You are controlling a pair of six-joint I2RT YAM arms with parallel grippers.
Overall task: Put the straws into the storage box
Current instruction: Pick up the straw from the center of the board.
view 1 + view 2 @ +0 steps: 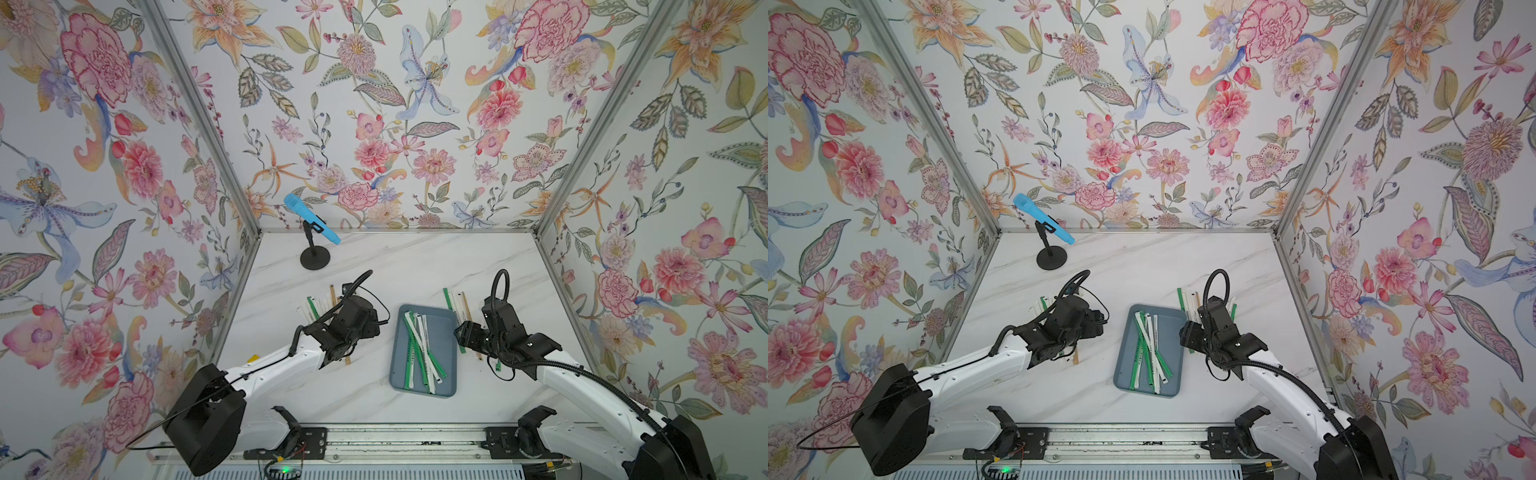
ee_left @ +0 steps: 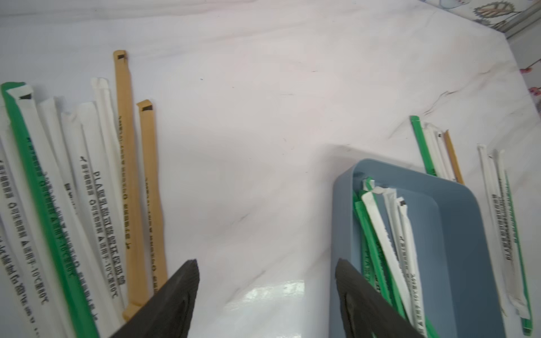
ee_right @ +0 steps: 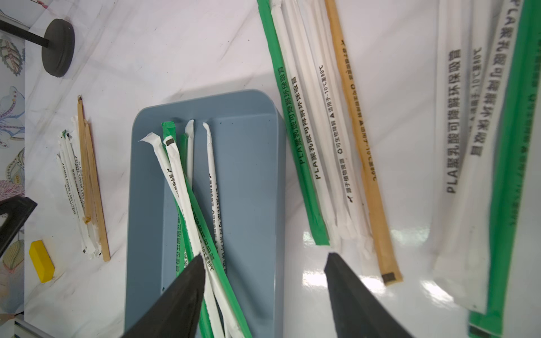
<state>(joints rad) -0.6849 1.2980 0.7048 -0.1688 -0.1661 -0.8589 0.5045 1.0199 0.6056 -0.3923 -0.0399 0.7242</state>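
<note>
In both top views I am seeing some green and white paper-wrapped straws [image 1: 420, 353] lying in the shallow blue-grey plastic storage box [image 1: 446, 332], with more loose on either side. The left wrist view is showing the left gripper [image 2: 265, 263] gaping empty, the right wrist view is showing the right gripper [image 3: 265, 256] likewise open, so I am aiming to pinch one loose straw mid-length.

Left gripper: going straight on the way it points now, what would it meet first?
Most likely bare table: the left gripper is open and empty, and its line runs between the loose straws and the box, touching neither. Depth is unclear from the wrist view.
</note>
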